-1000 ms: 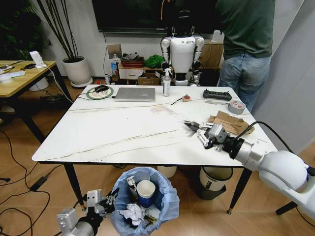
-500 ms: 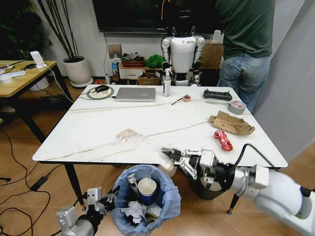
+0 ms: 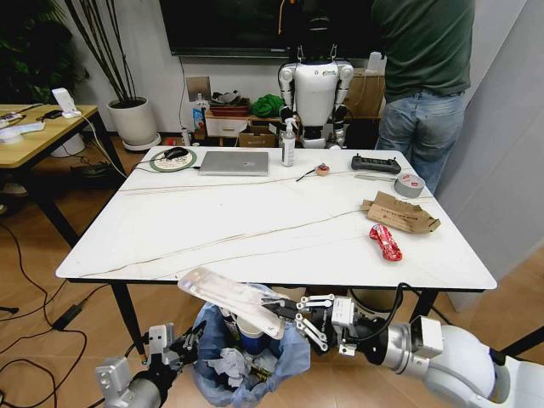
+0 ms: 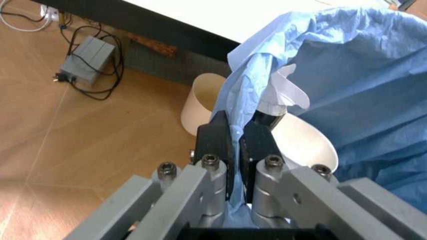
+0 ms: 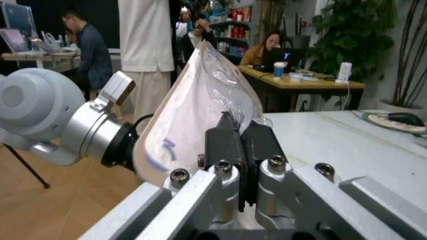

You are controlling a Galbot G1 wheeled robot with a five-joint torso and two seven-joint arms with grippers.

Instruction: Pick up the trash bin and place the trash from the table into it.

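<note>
Bin: trash bin (image 3: 242, 357) held up off the floor at the surface's near edge, blue bag liner ruffled, litter inside (blue cup partly hidden).
Left claw: left claw (image 3: 183, 342) low beside the bin, closed on the bag's rim; left wrist view shows the fingers (image 4: 217, 137) pinching blue plastic.
Right claw: right claw (image 3: 276, 310) over the bin, clamped on a clear plastic wrapper (image 3: 225, 293).
Surface: surface (image 3: 212, 225) holds brown cardboard (image 3: 399, 212) and a red packet (image 3: 387, 242) near its right edge.

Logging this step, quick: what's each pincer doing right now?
Left pincer: shut on the trash bin's blue bag rim.
Right pincer: shut on a clear plastic wrapper, above the bin.
</note>
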